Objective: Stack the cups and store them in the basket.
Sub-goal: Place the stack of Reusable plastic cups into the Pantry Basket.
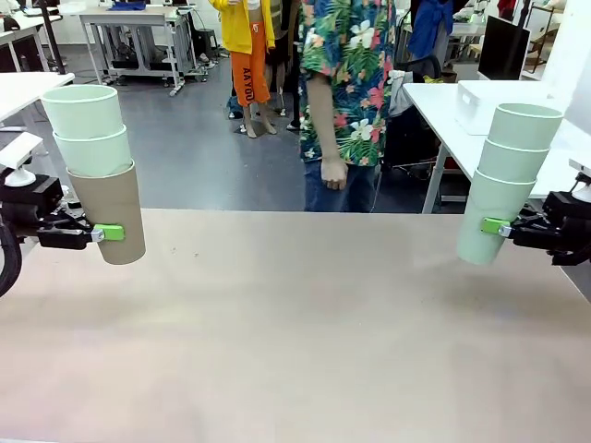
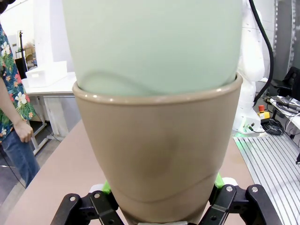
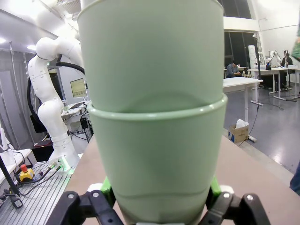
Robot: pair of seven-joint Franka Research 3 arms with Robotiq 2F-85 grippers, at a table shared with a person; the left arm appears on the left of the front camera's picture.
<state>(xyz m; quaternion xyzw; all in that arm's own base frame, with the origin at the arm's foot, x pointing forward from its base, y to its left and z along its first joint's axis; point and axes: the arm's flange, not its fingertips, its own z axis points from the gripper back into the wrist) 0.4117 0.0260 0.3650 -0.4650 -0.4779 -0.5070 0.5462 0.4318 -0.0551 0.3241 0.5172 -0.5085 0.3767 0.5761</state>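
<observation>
Left gripper is clamped on a tan-brown matte plastic tumbler, gripping low near its base. The tumbler is tapered, has no handle and has a smooth rolled rim. Two pale mint green tumblers of the same shape are nested inside it, so that's a stack of three, top leaning slightly outward. In the left wrist view the green pads press both sides of the tan wall, with the mint cup seated just inside the rim.

Right gripper is closed on the bottom cup of a three-high all-mint stack, also gripping low, top tipped slightly outward. The right wrist view shows the pads tight on that lowest cup. The plastic is matte with a soft sheen and no print.

The two stacks sit well apart, one at each side edge of the table. Their bases clear the surface.

The tabletop is a flat light beige laminate, matte, with a few faint specks.

Room: a person in a floral shirt stands at the far edge, one hand hanging loose. The floor is glossy grey. There are white tables either side, and a white box sits on the right-hand one. The wrist views show the white jointed arm, a slotted aluminium base plate and a red and yellow stop button.
</observation>
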